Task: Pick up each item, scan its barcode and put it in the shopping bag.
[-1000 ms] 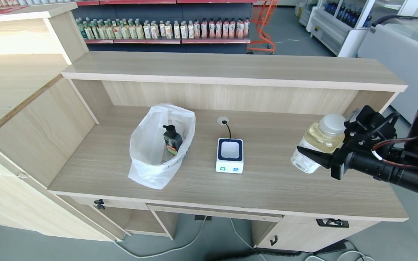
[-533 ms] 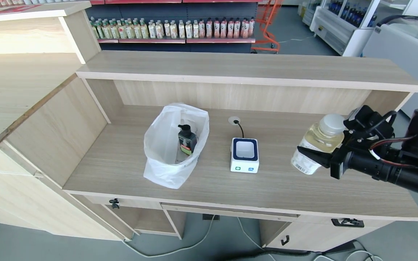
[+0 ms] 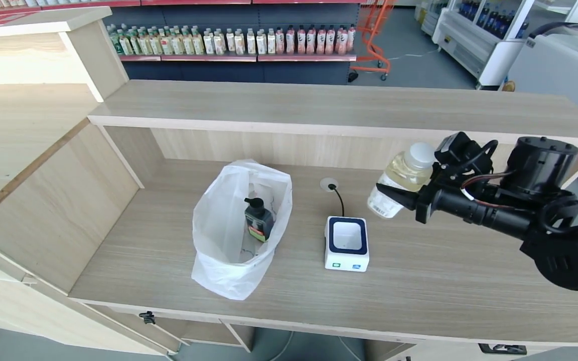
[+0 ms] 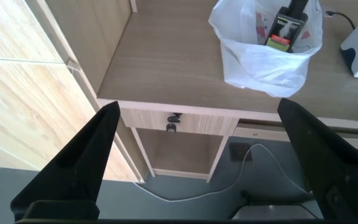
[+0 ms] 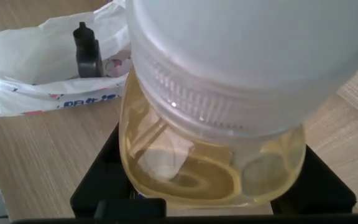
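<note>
The right end effector (image 3: 395, 193) pinches the bottle (image 3: 403, 173) around its body. It holds the bottle tilted above the surface (image 3: 444, 286), just far-right of the scanner (image 3: 346, 243). The left end effector (image 4: 197, 162) hangs spread and empty off the near-left edge of the surface.

Expect these faults:
- **Slip.** The bottle is smooth, round and part full. A quick swing can make it slide or turn in the grip.
- **No read.** If the label faces away from the scanner window, the scan likely fails.
- **Snag.** A low pass may catch the scanner or its cable (image 3: 339, 198).
- **Bad drop.** The bag (image 3: 229, 265) is limp and its mouth is narrow. The bottle may catch the rim, tip the bag, or strike the pump bottle (image 3: 259, 223) inside.
</note>
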### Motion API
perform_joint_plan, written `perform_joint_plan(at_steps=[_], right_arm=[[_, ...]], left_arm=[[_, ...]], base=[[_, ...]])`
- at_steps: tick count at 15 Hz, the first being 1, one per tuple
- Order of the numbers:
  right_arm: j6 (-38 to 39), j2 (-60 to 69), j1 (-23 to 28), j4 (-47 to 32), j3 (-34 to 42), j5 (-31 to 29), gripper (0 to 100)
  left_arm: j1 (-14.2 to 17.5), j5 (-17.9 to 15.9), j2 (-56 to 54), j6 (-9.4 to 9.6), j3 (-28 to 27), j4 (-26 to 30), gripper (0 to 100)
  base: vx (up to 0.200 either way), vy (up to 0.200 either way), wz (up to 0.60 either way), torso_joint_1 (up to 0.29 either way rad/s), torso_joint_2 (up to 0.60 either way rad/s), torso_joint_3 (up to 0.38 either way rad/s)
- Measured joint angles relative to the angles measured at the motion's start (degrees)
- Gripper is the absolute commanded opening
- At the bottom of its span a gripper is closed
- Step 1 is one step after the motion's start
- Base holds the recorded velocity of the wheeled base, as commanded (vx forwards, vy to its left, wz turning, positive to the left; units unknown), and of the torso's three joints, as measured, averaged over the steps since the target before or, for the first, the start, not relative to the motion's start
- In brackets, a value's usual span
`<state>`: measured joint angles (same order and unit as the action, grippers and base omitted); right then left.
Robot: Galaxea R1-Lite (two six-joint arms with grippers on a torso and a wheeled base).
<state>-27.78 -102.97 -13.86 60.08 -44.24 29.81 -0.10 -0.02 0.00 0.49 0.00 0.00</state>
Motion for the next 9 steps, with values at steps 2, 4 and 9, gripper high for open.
perform_joint_plan(at_steps=[2, 4, 9], right_arm=[[-4.5, -3.5, -1.0, 2.8, -0.4, 2.0, 0], [-10.6, -6.9, -1.6, 3.8, -0.5, 4.9, 0], [-19.2, -11.9, -2.7, 4.0, -0.7, 8.8, 0]], left_arm=[[0.0, 0.0, 0.0, -0.02, 0.0, 0.0, 100], [0.0, 0.0, 0.0, -0.02, 0.0, 0.0, 100], [0.0, 0.0, 0.0, -0.05, 0.0, 0.0, 100]], base=[[0.0, 0.0, 0.0, 0.0, 0.0, 0.0], [0.0, 0.0, 0.0, 0.0, 0.0, 0.0], [0.0, 0.0, 0.0, 0.0, 0.0, 0.0]])
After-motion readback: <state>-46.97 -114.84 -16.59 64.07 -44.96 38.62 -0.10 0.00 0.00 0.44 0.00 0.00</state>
